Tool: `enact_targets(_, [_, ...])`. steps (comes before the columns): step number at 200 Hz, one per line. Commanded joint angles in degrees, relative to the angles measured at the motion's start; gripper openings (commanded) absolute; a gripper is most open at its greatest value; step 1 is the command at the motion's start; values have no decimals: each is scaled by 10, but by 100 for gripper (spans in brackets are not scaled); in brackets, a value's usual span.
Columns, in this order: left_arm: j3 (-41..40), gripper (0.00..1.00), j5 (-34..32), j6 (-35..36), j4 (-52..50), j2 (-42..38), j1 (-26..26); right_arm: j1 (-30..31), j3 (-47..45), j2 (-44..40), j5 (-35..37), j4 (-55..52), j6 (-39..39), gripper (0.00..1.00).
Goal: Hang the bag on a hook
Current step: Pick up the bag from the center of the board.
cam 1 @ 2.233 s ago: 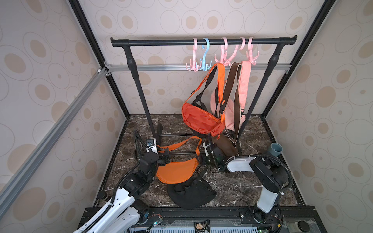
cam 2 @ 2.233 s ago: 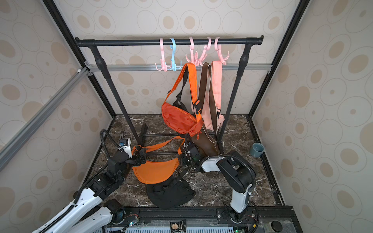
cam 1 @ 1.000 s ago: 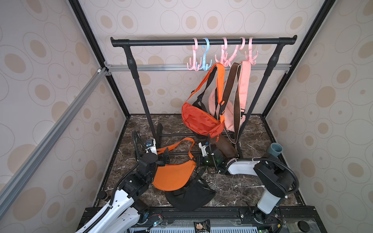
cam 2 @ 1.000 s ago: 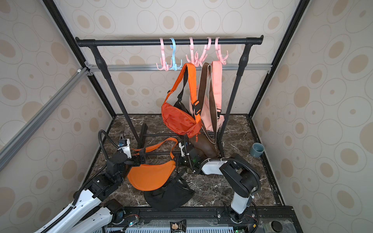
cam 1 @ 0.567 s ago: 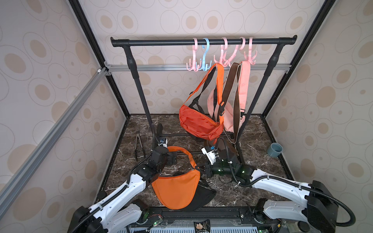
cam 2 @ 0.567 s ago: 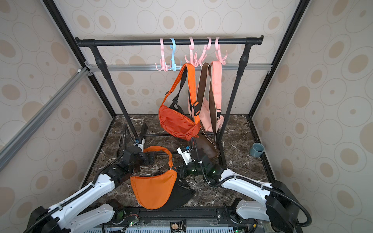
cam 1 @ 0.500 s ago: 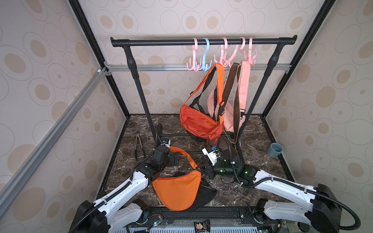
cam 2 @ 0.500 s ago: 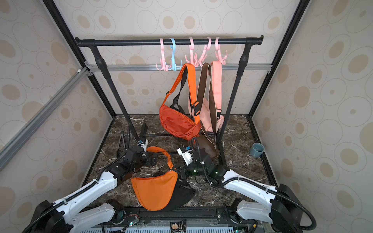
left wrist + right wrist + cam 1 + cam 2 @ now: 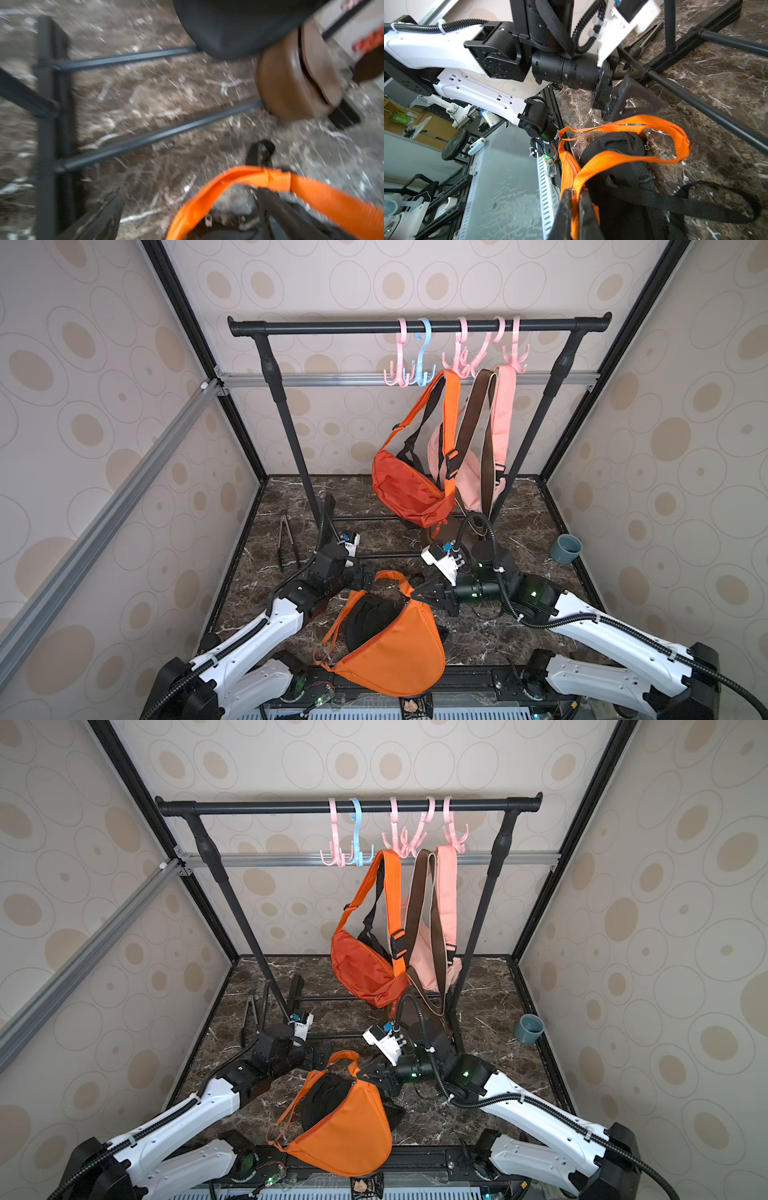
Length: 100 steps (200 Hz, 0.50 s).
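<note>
Bright orange bag (image 9: 392,645) hung off the worktop near the front edge, centre of the scene, dangling from its orange strap (image 9: 390,577); its body sat in front of a black bag (image 9: 370,616) lying on the dark marble worktop (image 9: 519,531). Right end effector (image 9: 417,596) was pressed together on the strap at the bag's right upper corner; the right wrist view showed both fingers (image 9: 566,207) pinching the orange webbing (image 9: 618,158) flat between them. Left end effector (image 9: 365,576) sat just left of the strap loop, spread wide, with the strap's top arc beside it; in the blurred left wrist view the strap (image 9: 259,177) ran across the open gap between the fingers, and I could not tell whether it touched either one. Behind, at the far side, a black rack (image 9: 415,326) spanned the cell, carrying four pink hooks (image 9: 401,356) and one blue hook (image 9: 424,358) on its rail. Right part of the rail held a dark orange bag (image 9: 409,493), a pink bag (image 9: 473,485) and a brown-strapped bag (image 9: 478,414), all hanging close together. The leftmost pink hook and the blue hook carried nothing. Black tongs (image 9: 286,543) lay on the worktop at far left, a grey cup (image 9: 566,548) at far right.
</note>
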Motion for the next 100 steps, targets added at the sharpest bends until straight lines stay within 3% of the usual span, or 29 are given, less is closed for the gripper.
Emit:
enact_targets(1, [-28,100,134,23,38,-49,-20,2,28,-22,-14,-30,-29,0])
enact_targets(19, [-47,100,137,39,25,-97,-37,2,38,-21,-21,-50,-36,0])
enact_targets(39, [-43,100,71,52,-19,-104,-53,1,41,-23,-31,-55,-37,0])
enact_targets(65, [-30,100,-25,49,-41,-36,-55,0,52,-28,-39,-59,-38,0])
enact_targets(100, [-11,100,-77,31,-52,40,-55,0,74,-51,-45,-76,-42,0])
